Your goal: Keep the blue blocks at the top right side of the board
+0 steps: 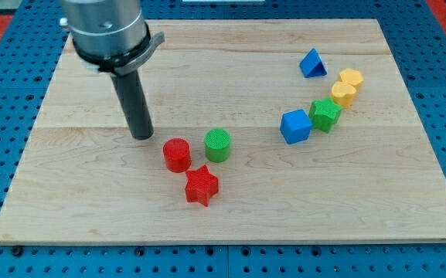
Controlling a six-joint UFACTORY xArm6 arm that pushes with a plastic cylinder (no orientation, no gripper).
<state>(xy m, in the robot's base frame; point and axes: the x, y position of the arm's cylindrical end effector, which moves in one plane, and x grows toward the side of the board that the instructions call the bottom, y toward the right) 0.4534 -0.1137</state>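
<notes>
A blue triangular block [311, 63] lies near the view's top right. A blue cube [295, 127] lies lower, right of centre, touching a green star block [325, 114]. My tip [141, 136] rests on the board left of centre, far left of both blue blocks and just up-left of a red cylinder [177, 154].
A yellow block [348, 86] sits between the blue triangle and the green star. A green cylinder [217, 144] stands right of the red cylinder. A red star [202, 185] lies below them. The wooden board [83, 201] sits on a blue pegboard.
</notes>
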